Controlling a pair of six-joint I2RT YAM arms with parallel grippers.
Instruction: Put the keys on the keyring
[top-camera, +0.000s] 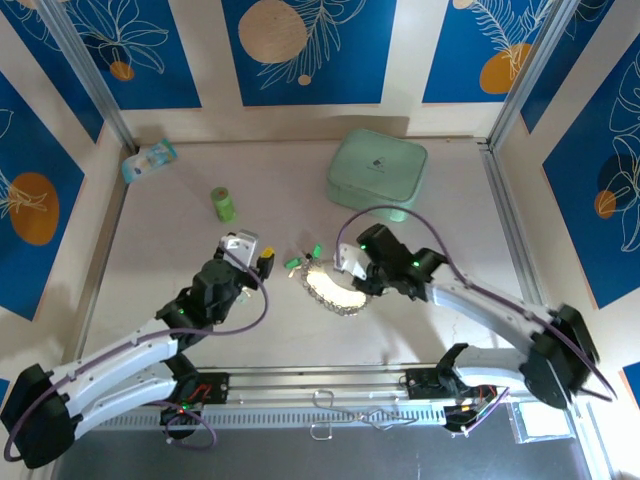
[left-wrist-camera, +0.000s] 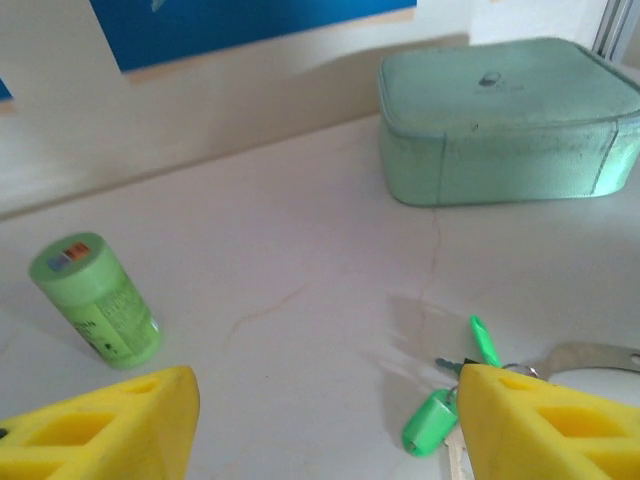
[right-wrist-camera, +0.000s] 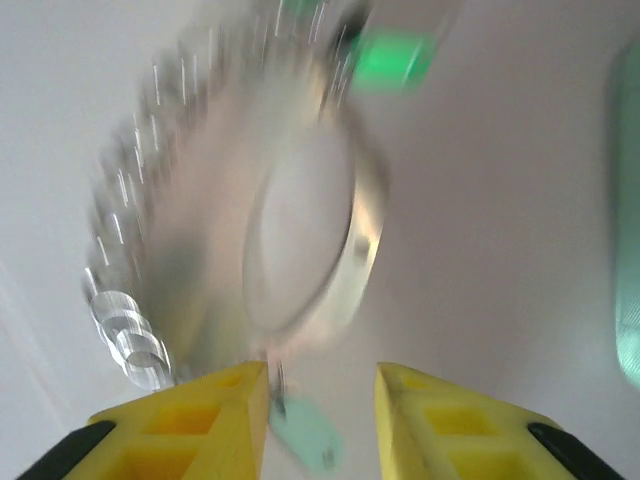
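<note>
My right gripper (top-camera: 350, 268), fingers parted and holding nothing, hangs just beside the keyring (top-camera: 335, 290), which lies mid-table at its seven o'clock. My left gripper (top-camera: 263, 262), likewise spread and empty, sits at nine o'clock of the keys (top-camera: 303, 258). The keys lie at the keyring's ten o'clock. A mint case (top-camera: 377, 170) rests at the keyring's one o'clock, and a green cylinder (top-camera: 224, 204) stands farther off at ten.

No legible text or labels
</note>
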